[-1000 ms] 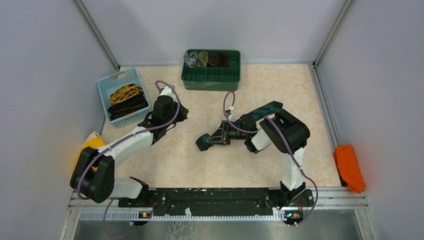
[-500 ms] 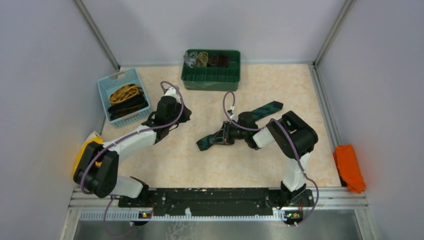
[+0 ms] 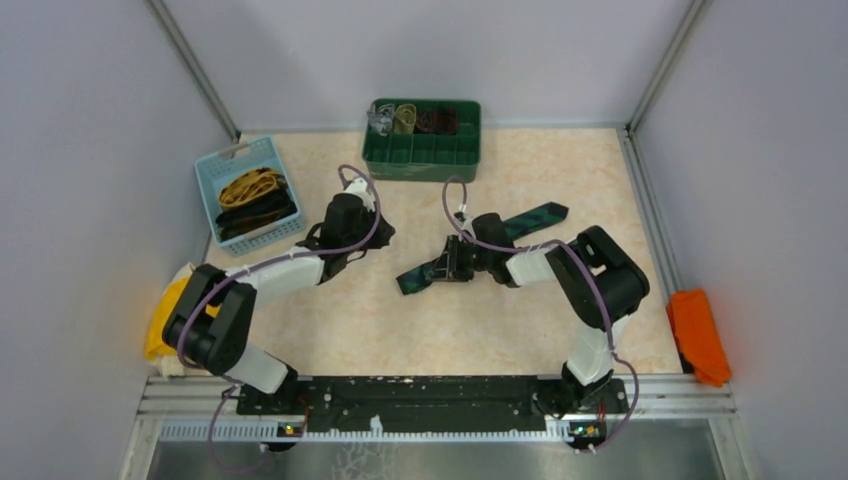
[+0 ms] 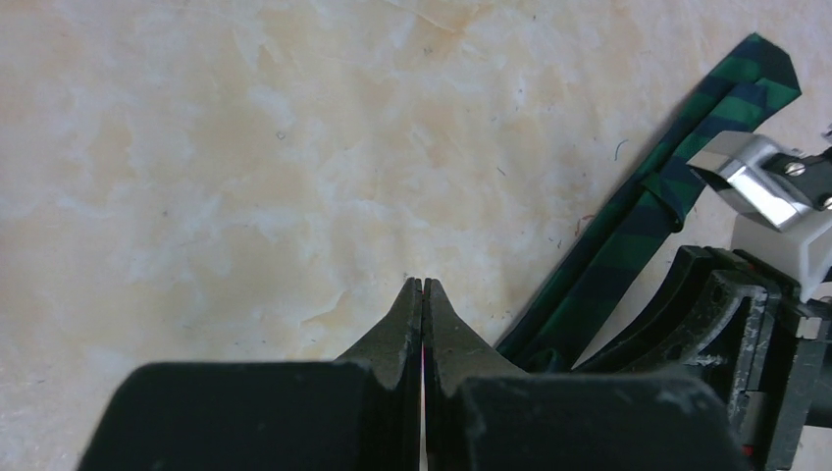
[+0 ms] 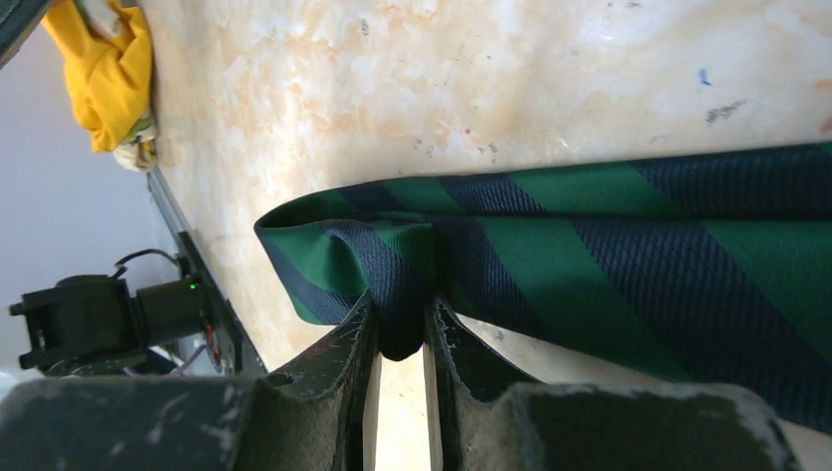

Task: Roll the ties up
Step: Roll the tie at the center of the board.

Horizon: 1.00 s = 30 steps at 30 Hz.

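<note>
The green striped tie (image 3: 535, 217) lies slantwise across the middle of the table (image 3: 400, 330). Its far end points toward the right rear, and its near end sits just left of the right hand (image 3: 440, 270). The right hand (image 5: 400, 324) is closed on a folded hump of the tie (image 5: 608, 226) close to that near end, with fabric pinched between the fingertips. The left hand (image 4: 422, 285) is closed with nothing between its fingers, low over bare table just beside the tie (image 4: 628, 235), not touching it. Open table lies in front of both hands. A blue basket (image 3: 215, 170) holding loose ties stands at the left rear, and a green bin (image 3: 425, 165) stands at the back edge. A yellow cloth (image 3: 160, 325) hangs off the left edge and an orange cloth (image 3: 697, 335) lies at the right edge.
</note>
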Tool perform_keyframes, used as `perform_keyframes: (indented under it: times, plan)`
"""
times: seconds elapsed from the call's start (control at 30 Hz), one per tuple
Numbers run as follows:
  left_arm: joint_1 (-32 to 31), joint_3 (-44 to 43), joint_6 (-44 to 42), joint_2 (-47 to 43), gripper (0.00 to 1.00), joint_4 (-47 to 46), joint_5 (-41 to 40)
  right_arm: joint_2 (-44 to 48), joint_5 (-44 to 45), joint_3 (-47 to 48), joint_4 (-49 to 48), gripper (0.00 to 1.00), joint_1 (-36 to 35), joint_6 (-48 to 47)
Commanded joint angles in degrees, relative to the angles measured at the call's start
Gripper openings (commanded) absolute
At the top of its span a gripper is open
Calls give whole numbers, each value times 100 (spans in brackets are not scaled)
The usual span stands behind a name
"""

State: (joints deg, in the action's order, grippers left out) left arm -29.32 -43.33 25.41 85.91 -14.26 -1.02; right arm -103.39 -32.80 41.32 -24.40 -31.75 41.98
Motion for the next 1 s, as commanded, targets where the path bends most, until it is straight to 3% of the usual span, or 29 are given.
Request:
perform_keyframes:
  times: [0.0,0.3,0.57,0.7,0.87,0.97]
  plan:
    - [-64,-207,-177,399,0,-335,429,365,637,283,877,20,21,-636]
    - [-126,-580,-440,1269,0,-492,860,541,1390,998,2316,36,-250,-1426]
    - [-204,-955,-636,1810,0,-604,1268,661,2383,1443,3143,37,-591,-1777]
    - [-221,-943,-653,1988,0,-633,1319,1082,3216,1470,3411,45,-851,-1996]
    - [-229,-832,-625,2089,0,-691,1367,1683,3555,1267,3581,45,-1049,-2032]
    - [-231,-788,-619,2089,0,-692,1342,1873,3503,1027,3549,34,-1189,-2006]
